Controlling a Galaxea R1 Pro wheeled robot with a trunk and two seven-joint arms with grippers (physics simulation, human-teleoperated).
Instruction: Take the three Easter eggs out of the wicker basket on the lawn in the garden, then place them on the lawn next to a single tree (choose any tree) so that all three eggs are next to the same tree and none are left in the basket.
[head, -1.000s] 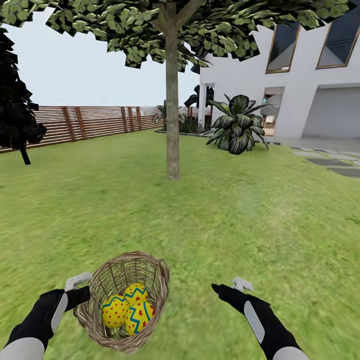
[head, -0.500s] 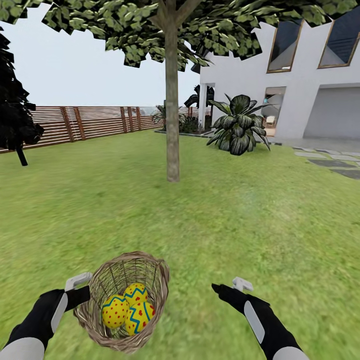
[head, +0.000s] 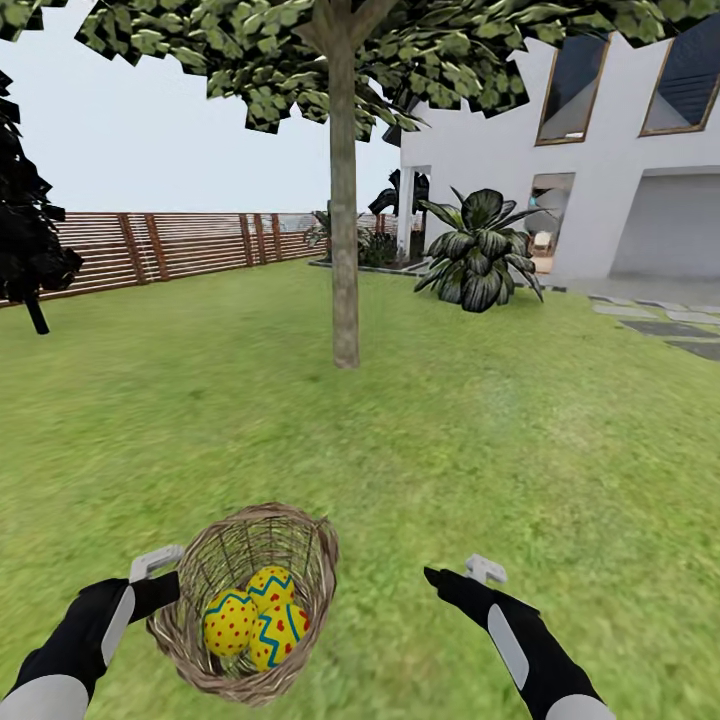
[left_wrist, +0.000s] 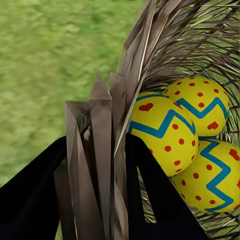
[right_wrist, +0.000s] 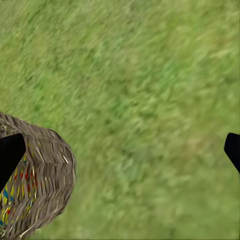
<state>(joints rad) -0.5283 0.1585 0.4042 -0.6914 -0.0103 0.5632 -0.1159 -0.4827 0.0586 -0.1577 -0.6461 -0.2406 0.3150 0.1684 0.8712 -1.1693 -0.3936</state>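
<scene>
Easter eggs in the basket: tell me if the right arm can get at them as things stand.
Probably yes. The right gripper is open and empty, apart from the wicker basket across bare lawn. The basket's mouth tilts open, and the three Easter eggs lie uncovered. The left gripper grips the rim's left side.

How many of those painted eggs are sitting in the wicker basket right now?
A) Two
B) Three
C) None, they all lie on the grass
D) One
B: the head view shows three Easter eggs clustered together inside the wicker basket, and the left wrist view shows the same three against its woven wall.
</scene>
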